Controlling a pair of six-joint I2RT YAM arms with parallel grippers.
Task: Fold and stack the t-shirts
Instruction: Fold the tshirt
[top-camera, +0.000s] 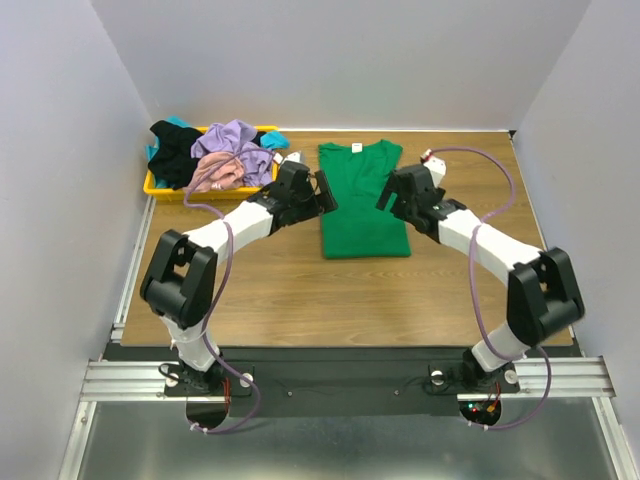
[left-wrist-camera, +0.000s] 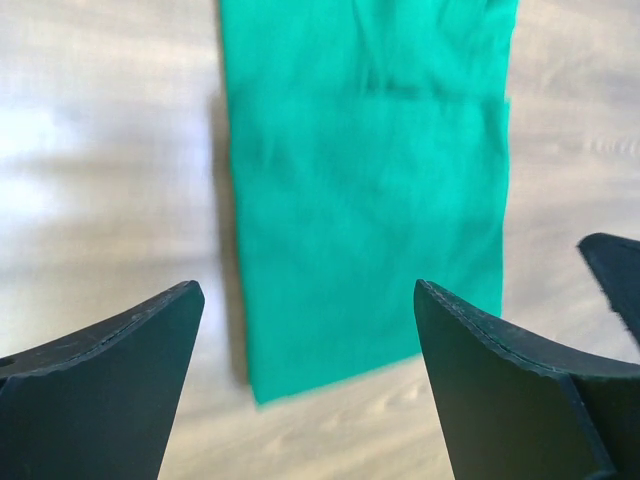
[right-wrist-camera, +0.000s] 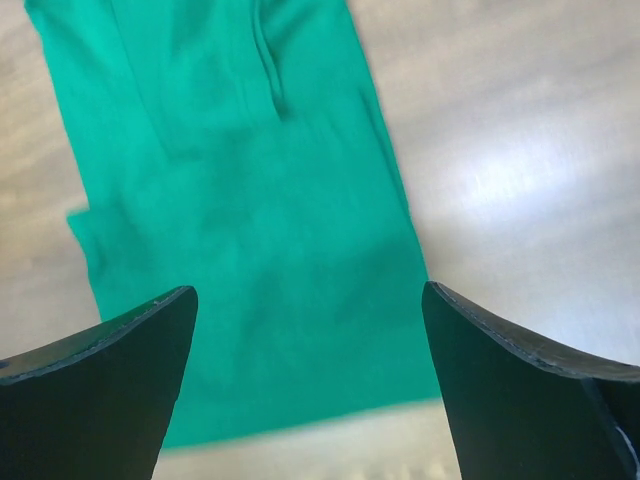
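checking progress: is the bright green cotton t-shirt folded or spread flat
Partly folded: the bright green cotton t-shirt lies as a long narrow strip, no sleeves sticking out.

A: What do the arms look like?
B: White links and bulky black joint housings, on the left arm (top-camera: 225, 228) and right arm (top-camera: 468, 236) alike; a lilac cable (top-camera: 229, 260) loops along each.
A: And the left tool (top-camera: 325, 192), the right tool (top-camera: 383, 197)?
B: Black; broad wedge-shaped fingers (left-wrist-camera: 110, 385) with pale worn edges; small red and green lights (top-camera: 478, 408) by the right base.

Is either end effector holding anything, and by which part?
Nothing is held. The left end effector and right end effector both stand open, off the green t-shirt.
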